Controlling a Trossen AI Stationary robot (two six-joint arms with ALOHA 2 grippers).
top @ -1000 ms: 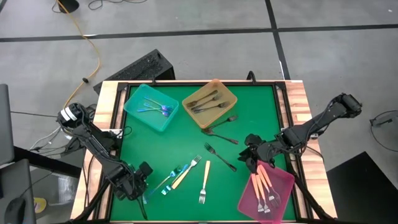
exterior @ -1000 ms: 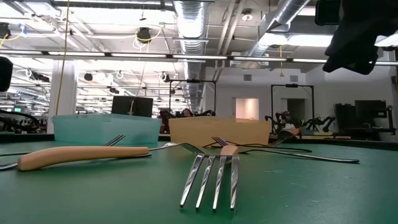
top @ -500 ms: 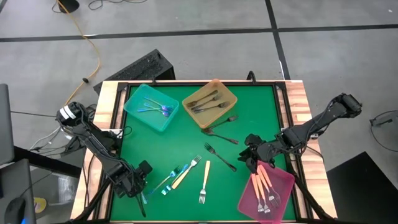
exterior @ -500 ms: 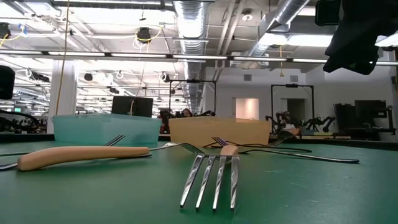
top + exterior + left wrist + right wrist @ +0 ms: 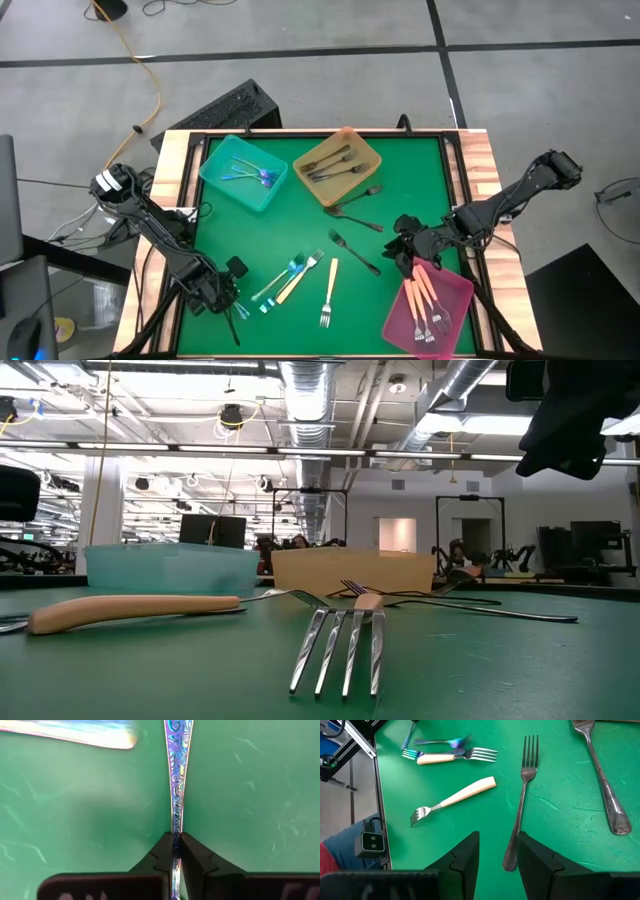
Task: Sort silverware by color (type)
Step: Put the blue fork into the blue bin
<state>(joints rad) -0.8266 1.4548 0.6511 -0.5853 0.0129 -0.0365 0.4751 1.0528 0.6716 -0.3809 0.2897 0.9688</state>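
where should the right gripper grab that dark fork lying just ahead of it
Take the dark fork at mid-handle, coming straight down with the jaws spanning its width. It lies flat on the green mat with bare space on both sides, and the open right gripper probably already lines up with its handle end.

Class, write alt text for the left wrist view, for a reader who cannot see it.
The left gripper is shut on the thin handle of an iridescent blue utensil, which runs straight away from the fingers over the green table mat. The end of a second iridescent piece lies beside it.
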